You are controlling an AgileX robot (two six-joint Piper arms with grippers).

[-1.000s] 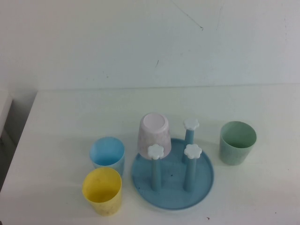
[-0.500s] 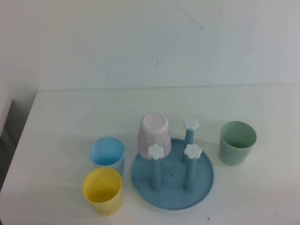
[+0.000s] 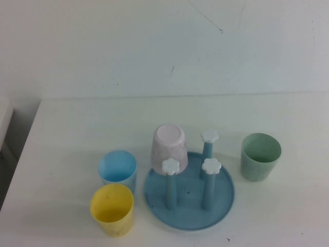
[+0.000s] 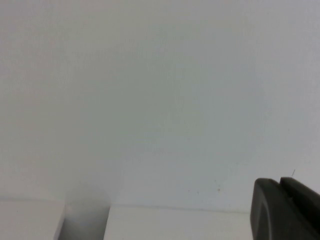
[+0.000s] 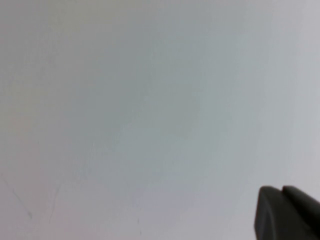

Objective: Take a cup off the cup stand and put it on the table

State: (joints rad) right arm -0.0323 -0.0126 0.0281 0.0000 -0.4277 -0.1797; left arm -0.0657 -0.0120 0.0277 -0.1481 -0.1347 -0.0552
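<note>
Nothing has moved since the earlier high views: every cup and the stand lie exactly as they did. From my remote station, the cup (image 3: 168, 145) sits upside down over the far-left post of the cup stand (image 3: 223, 205), base uppermost, its rim hanging above the blue plate. Three other posts stand bare under white flower caps. A light blue cup (image 3: 117, 170) and a yellow cup (image 3: 112, 209) stand on the table (image 3: 72, 128) just left of the stand; a green cup (image 3: 260, 156) stands to its right.

Neither arm appears in the high view. The left gripper (image 4: 286, 210) shows only as a dark corner in its wrist view, facing the wall; the right gripper (image 5: 287, 213) likewise. Both pincers are together.

I judge the cup light, stiff and rather smooth, so its tapered wall may slip under a weak pinch. I would take it across the side wall near mid-height and lift straight up until it clears the cap.
</note>
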